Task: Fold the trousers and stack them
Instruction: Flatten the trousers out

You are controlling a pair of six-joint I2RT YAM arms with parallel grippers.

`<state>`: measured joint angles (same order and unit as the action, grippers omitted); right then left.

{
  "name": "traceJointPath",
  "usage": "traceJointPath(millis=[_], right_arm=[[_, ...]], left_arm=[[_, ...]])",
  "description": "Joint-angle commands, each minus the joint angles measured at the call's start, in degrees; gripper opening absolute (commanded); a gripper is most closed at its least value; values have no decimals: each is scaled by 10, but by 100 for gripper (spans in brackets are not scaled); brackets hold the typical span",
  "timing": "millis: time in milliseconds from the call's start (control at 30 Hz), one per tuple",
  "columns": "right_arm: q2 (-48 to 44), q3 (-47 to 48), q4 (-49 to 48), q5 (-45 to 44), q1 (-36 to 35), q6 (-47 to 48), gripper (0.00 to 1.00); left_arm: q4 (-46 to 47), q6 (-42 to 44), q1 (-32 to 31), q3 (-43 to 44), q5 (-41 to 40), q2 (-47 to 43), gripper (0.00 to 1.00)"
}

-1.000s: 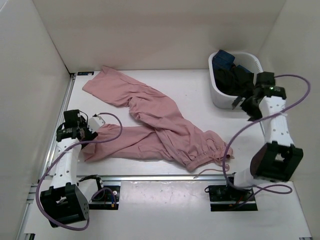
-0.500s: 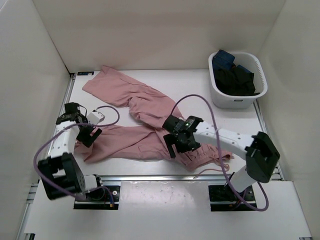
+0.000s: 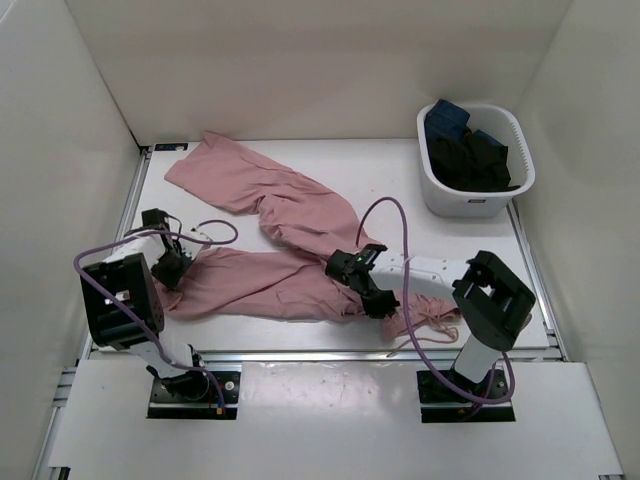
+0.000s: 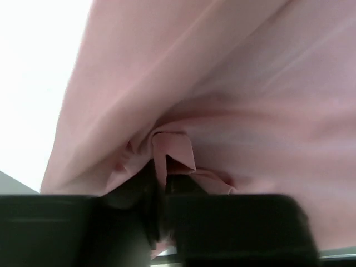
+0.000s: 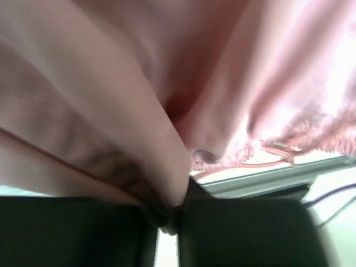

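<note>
Swinging over from the basket [image 3: 521, 140], my right gripper [image 3: 378, 298] has dropped onto the trousers [image 3: 290, 215], which lie sprawled on the table [image 3: 380, 165] left of the basket. It pinches a ridge of pink cloth beside the gathered waistband, jaws almost closed. My left gripper [image 3: 167, 264] is clenched on a small fold at the leg end farthest from the basket. The basket holds dark clothes [image 3: 472, 160].

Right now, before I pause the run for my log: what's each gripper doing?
Left gripper: closed, pinching the trousers.
Right gripper: closed, pinching the trousers too.
</note>
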<state>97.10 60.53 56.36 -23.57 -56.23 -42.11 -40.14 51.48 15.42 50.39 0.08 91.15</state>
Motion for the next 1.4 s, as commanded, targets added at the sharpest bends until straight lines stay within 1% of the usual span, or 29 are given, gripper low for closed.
traceJointPath(millis=[0, 33, 67, 100, 167, 200, 233, 333, 367, 433, 533, 600, 667, 733, 833, 867, 900, 933, 967, 1000, 1033, 1067, 1100, 1167, 1200, 1267, 1300, 1333, 1367], right_arm=[[-55, 20, 83, -77, 23, -24, 8], [-67, 33, 121, -111, 46, -17, 1], [-92, 68, 141, -128, 63, 6, 1], [-104, 91, 161, -147, 81, 21, 1], [-137, 141, 217, -183, 151, 55, 1], [-146, 166, 229, -204, 180, 97, 0], [-166, 214, 237, -205, 239, 121, 0], [-187, 280, 231, -181, 336, 206, 0], [-187, 324, 223, -172, 352, 219, 0], [-187, 359, 223, -159, 371, 239, 0], [-187, 376, 223, -128, 371, 239, 0], [-187, 362, 223, -106, 371, 239, 0], [-193, 355, 223, -92, 371, 239, 0], [-208, 355, 238, -78, 371, 232, 0], [-231, 361, 289, -73, 371, 216, 0], [-242, 346, 289, -73, 386, 216, 0], [-269, 334, 289, -60, 399, 216, 0], [-280, 322, 289, -51, 411, 216, 0], [-286, 298, 289, -40, 426, 216, 0], [-292, 285, 289, -34, 426, 216, 0], [-292, 271, 279, -27, 426, 216, 0], [-292, 256, 269, -15, 426, 216, 0], [-297, 241, 245, -1, 426, 209, 0], [-297, 195, 217, 37, 431, 209, 0], [-297, 181, 205, 50, 431, 204, 0], [-297, 142, 172, 74, 431, 204, 0], [-297, 130, 165, 80, 431, 204, 0], [-297, 120, 155, 80, 431, 198, 0], [-297, 110, 155, 80, 431, 198, 0]], left_arm=[[18, 1, 11, 17, -24, 1, 14], [18, 1, 11, 25, -31, 6, 14], [18, 1, 21, 39, -32, 6, 14], [18, -5, 46, 91, -32, 6, 14], [18, -20, 83, 165, -22, 6, 14], [8, -26, 101, 205, -4, 11, 14], [0, -31, 132, 279, 4, 17, 14], [-31, -14, 156, 360, 24, 17, 14], [-31, -9, 162, 365, 24, 9, 14], [-46, 10, 162, 357, 34, -7, 14], [-46, 30, 162, 280, 29, -46, 14], [-60, 42, 162, 211, 29, -65, 20], [-89, 50, 162, 158, 23, -70, 22], [-108, 57, 162, 136, 4, -70, 15], [-151, 65, 168, 130, -3, -65, 15], [-164, 75, 175, 136, -3, -60, 15], [-179, 84, 175, 136, -3, -55, 19], [-213, 92, 175, 136, -3, -49, 30], [-224, 98, 156, 125, -19, -40, 43], [-224, 98, 149, 125, -28, -19, 62], [-224, 87, 143, 125, -35, -8, 75], [-211, 67, 138, 143, -19, 3, 78], [-211, 53, 125, 208, 4, 28, 80], [-211, 14, 100, 298, 54, 55, 84], [-211, -23, 58, 383, 87, 69, 84], [-211, -51, 2, 457, 99, 118, 85], [-211, -74, -58, 491, 99, 137, 86], [-211, -85, -85, 549, 99, 179, 88], [-211, -95, -111, 577, 99, 202, 88]])
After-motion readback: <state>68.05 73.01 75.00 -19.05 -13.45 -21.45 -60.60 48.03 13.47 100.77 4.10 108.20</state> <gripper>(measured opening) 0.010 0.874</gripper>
